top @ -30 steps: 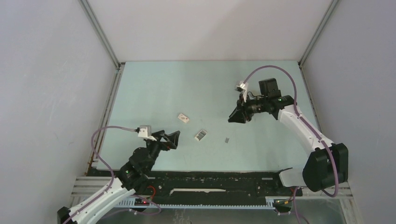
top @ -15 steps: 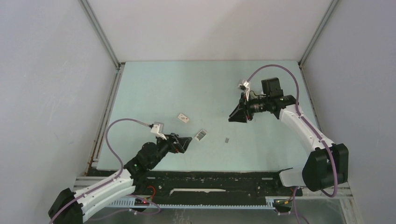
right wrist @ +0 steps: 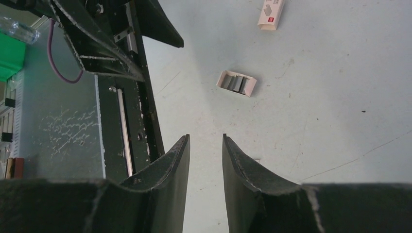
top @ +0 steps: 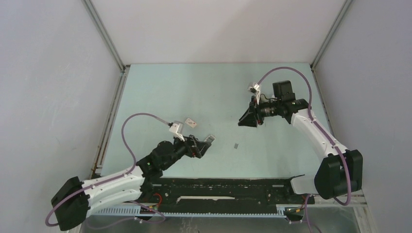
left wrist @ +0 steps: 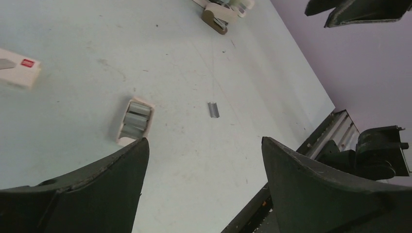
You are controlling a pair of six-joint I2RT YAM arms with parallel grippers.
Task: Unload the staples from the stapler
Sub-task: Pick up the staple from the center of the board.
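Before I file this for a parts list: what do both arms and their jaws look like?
Left arm and right arm: white shells, black joints. A purple cable loops over each to a small white box at the wrist. The jaws are black, broad, curved wedges with scuffed pale edges.

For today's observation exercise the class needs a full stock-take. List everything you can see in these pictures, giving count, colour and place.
closed box: 1, white with a red label, mid-table, left of centre
open box: 1, white, holding grey staple strips, just ahead of the left gripper
loose staple strip: 1, grey, on bare table right of the open box
squat item: 1, dark brown with a white part, far side, cut off by the left wrist view's edge
table: 1, pale blue-green
left gripper: 1, black, wide open, empty
right gripper: 1, black, narrowly open, empty, over the table's right half
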